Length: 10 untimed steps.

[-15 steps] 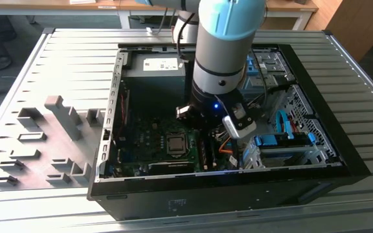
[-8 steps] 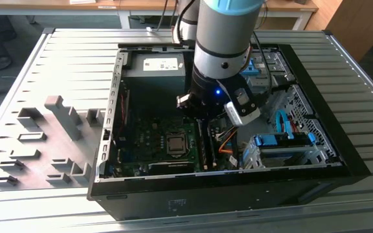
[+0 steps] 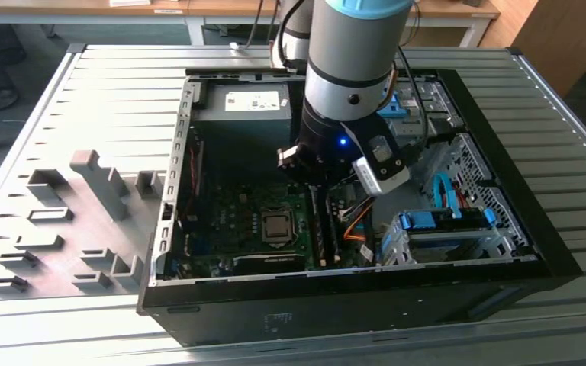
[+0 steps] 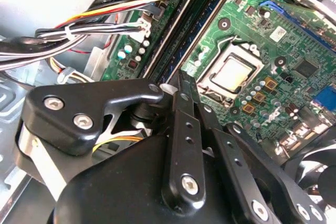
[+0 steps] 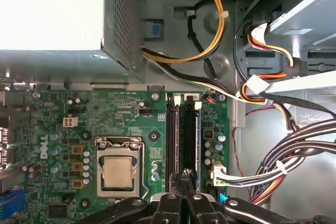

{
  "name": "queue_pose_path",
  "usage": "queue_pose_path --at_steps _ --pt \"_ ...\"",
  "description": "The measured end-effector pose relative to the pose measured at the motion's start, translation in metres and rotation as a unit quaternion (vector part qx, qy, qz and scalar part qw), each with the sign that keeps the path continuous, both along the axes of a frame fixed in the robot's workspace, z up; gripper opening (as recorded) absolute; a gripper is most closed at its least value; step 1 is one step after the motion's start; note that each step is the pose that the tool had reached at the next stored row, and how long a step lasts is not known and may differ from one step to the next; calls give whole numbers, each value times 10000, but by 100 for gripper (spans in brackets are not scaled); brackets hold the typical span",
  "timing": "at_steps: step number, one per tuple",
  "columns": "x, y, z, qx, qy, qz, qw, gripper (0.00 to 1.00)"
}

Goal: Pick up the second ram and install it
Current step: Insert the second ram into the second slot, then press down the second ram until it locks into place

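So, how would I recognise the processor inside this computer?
Look into the open computer case, at the green motherboard on its floor. The processor lies beside the long black memory slots; it is the only bare silver square, held in a metal frame.

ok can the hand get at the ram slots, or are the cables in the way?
Probably yes. In the first wrist view the hand is right over the slots, beside the CPU socket. The cables run along the slots' other side, and none crosses them.
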<state>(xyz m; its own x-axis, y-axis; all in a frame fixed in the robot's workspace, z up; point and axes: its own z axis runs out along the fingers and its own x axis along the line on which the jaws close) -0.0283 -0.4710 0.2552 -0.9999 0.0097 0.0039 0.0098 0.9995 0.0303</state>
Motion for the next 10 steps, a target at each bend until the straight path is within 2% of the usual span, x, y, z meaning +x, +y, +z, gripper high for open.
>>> queue_pose_path --at_steps 8,10 --pt "0 1 -1 4 0 0 10000 11" --pt "-1 16 -14 4 1 -1 10000 11"
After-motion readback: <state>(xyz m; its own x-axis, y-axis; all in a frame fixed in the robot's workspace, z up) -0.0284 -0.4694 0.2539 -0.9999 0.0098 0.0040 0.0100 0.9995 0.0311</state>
